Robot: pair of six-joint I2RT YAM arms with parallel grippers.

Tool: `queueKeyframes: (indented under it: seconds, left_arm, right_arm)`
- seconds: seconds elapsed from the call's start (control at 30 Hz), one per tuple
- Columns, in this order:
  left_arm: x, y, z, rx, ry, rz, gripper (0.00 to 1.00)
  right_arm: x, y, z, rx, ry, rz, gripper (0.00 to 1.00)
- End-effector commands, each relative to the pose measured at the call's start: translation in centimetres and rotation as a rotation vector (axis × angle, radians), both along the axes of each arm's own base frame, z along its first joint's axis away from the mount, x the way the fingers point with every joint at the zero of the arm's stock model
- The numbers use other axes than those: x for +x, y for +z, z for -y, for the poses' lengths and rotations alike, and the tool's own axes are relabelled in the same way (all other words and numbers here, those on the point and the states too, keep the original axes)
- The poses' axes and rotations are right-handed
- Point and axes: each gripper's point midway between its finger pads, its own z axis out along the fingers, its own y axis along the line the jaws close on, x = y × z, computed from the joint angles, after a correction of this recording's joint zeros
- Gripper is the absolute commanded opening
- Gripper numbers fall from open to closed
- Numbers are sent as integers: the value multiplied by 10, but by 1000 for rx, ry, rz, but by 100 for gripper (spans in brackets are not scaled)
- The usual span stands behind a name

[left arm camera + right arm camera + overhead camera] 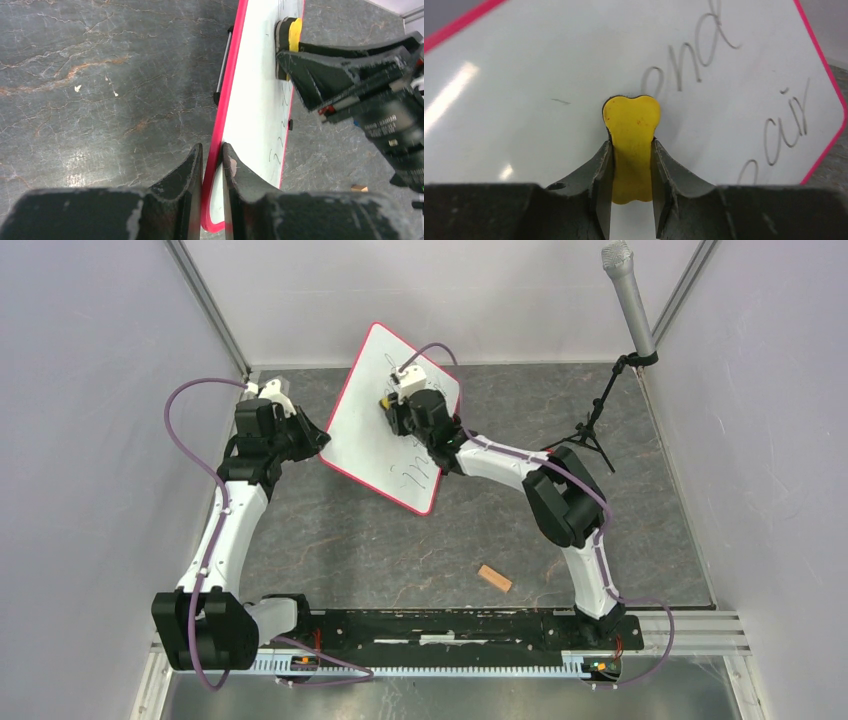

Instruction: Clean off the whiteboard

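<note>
The whiteboard (365, 418) stands tilted at the far middle of the tabletop (400, 560), between the two arms. The left gripper (212, 155) pinches its red-rimmed left edge, one finger on each face. The right gripper (631, 150) is out in front of the white face, squeezing a yellow eraser (631, 117), whose dark pad lies against the board. Whether the board's lower edge touches the tabletop, I cannot tell.

There is one whiteboard, one eraser and two grippers, both clamped on something. Black handwriting (696, 52) runs to the right of the eraser in the right wrist view (two words readable in part, a third cut off). The surface to the left of the eraser is nearly bare.

One small tan block (494, 578) lies on the tabletop near the right arm's base, well apart from the board. One microphone (627, 295) stands on a tripod stand (595, 425) at the far right.
</note>
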Motion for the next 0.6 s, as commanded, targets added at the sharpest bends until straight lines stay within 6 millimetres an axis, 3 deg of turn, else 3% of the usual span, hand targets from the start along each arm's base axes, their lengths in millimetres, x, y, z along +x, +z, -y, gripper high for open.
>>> queueKeyframes:
  seconds: [0.0, 0.07, 0.17, 0.37, 0.57]
  left_arm:
    - [0, 12, 5, 4, -35, 40, 2]
    - [0, 12, 6, 3, -35, 39, 2]
    - [0, 11, 6, 3, -36, 38, 2]
    - [1, 10, 6, 1, -38, 32, 2]
    - [1, 9, 7, -1, -42, 32, 2]
  right_arm:
    - [-71, 11, -75, -26, 245, 24, 22]
    - [-63, 18, -79, -10, 242, 48, 22]
    - [-35, 15, -76, -13, 200, 53, 22]
    - [19, -25, -47, 4, 111, -48, 22]
    - [32, -58, -6, -11, 23, -144, 22]
